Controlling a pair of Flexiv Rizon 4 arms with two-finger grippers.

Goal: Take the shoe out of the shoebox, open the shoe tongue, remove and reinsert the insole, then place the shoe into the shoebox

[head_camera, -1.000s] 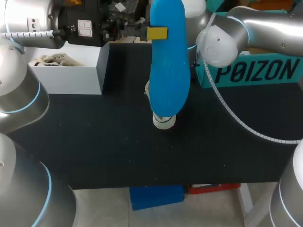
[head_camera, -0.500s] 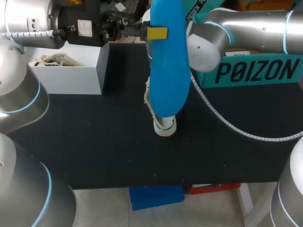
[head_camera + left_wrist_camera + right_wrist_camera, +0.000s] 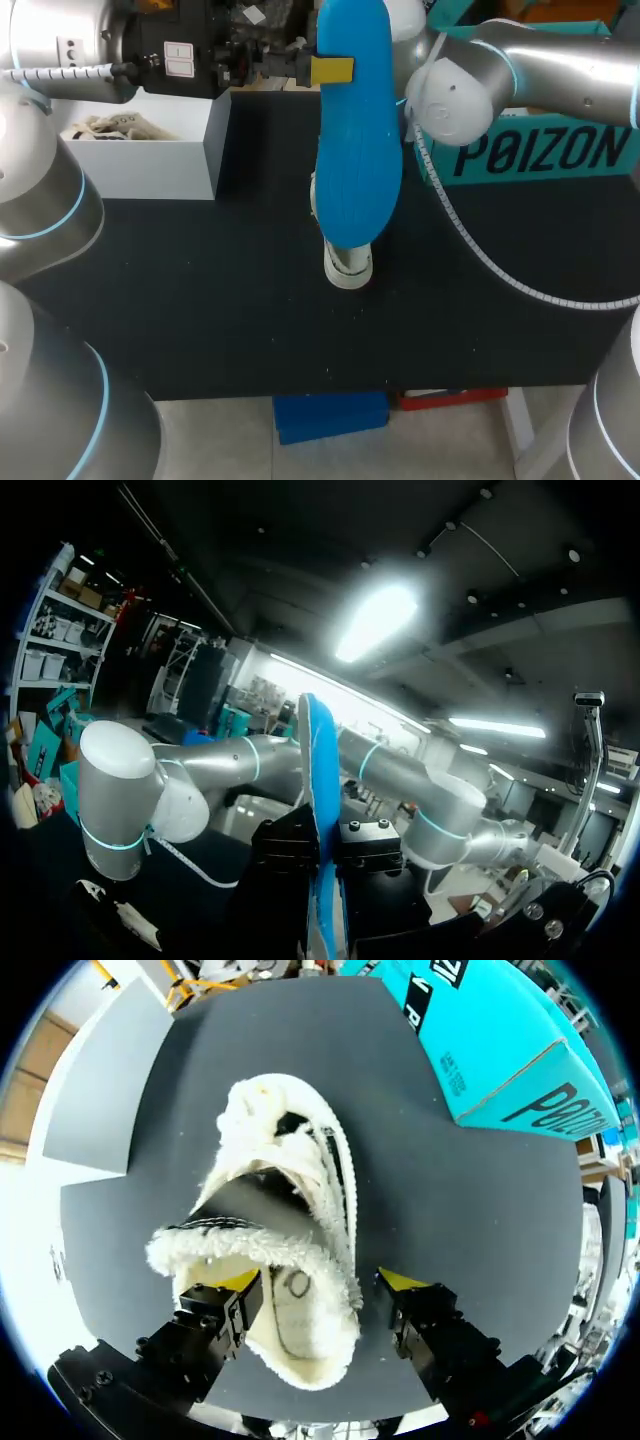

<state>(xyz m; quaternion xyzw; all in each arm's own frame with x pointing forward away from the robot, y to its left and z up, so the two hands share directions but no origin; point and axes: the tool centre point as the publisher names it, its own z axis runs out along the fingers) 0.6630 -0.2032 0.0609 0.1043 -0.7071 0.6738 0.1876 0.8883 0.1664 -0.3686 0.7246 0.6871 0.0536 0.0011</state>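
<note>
My left gripper [image 3: 325, 70] is shut on a blue insole [image 3: 357, 140] and holds it high over the table; in the left wrist view the insole [image 3: 318, 780] stands edge-on between the fingers. Under it a white fleece-lined shoe [image 3: 348, 265] rests on the black table, mostly hidden in the head view. In the right wrist view the shoe [image 3: 285, 1220] lies with its heel between the spread fingers of my right gripper [image 3: 320, 1285]. One yellow tip is close against the fleece collar, the other stands slightly apart. The teal shoebox [image 3: 540, 150] sits at the back right.
A white open box [image 3: 140, 150] with the other shoe in it stands at the back left. The teal shoebox [image 3: 500, 1050] lies ahead of and beside the right gripper. My right arm's elbow [image 3: 455, 95] hangs over the table's back edge next to the insole.
My right arm's elbow swung left toward the insole, then back to the right. The shoe's visible end shifted slightly nearer. The left arm and insole stayed still.
</note>
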